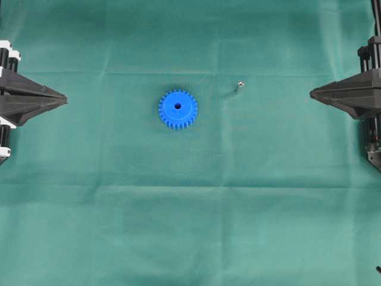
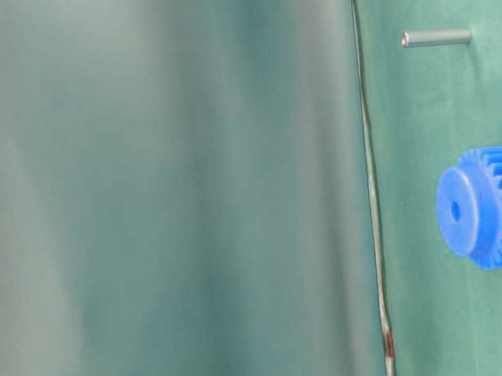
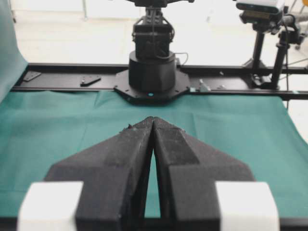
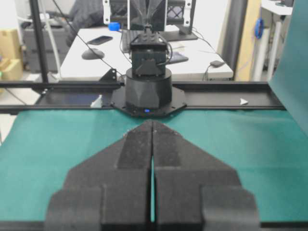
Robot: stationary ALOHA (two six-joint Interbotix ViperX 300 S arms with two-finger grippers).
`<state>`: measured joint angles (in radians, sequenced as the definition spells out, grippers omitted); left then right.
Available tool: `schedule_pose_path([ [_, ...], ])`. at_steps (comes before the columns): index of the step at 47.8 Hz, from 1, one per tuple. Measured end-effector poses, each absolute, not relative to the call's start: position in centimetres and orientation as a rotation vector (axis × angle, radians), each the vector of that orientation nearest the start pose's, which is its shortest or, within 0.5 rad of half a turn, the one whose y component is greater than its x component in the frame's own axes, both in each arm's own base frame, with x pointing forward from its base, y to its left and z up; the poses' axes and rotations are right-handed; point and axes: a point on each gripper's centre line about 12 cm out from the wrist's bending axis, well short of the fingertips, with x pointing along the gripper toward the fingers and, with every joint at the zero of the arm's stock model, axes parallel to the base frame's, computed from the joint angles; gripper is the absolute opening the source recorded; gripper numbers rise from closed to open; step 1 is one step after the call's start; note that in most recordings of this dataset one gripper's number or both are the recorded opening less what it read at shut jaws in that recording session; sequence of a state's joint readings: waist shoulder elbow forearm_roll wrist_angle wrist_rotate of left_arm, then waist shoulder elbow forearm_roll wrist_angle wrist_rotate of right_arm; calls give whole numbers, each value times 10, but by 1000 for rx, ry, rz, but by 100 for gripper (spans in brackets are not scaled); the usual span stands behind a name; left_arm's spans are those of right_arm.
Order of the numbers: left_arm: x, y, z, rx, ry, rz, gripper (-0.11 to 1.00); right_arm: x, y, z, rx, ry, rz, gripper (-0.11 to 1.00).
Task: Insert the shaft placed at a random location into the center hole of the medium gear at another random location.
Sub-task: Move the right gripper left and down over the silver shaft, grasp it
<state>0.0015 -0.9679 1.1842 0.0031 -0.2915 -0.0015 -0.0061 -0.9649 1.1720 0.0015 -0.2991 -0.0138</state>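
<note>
The shaft (image 1: 238, 87), a tiny thin grey metal pin with a shiny silvery end, is hard to make out from overhead, where it shows only as a bright speck with a faint dark streak on the green cloth (image 1: 190, 226), to the right of the bright blue plastic medium gear (image 1: 178, 109) and a little farther up, apart from it. The table-level view shows the pin more plainly, standing clear of the gear's toothed rim. The gear lies flat, its small dark center hole (image 1: 177, 106) open and facing up.

Both arms are cut off by the overhead frame's edges, well apart from the gear on either side. The black left gripper (image 1: 64, 99) has its two jaws pressed together at the tips and holds nothing; the black right gripper (image 1: 312, 93) is likewise closed tight and empty. Neither wrist view shows the gear or the pin. The left half of the table-level picture is a blurred grey-green surface. No readable writing appears anywhere.
</note>
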Motion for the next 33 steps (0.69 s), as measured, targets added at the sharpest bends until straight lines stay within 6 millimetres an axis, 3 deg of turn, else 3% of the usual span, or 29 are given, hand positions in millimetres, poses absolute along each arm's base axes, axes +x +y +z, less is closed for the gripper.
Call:
schedule_pose_path([
  [17,199,0,286,1,-31,-3,0,208,-15,280,-11,2,-72,1],
  [27,199,0,286,3,-32,-3,0,221,-30,256,-4,109,-133,1],
  [30,199,0,286,3,-31,-3,0,226,-34,248,1,142,-150,6],
  [33,199,0,286,3,-32,-3,0,231,-38,238,5,178,-161,19],
])
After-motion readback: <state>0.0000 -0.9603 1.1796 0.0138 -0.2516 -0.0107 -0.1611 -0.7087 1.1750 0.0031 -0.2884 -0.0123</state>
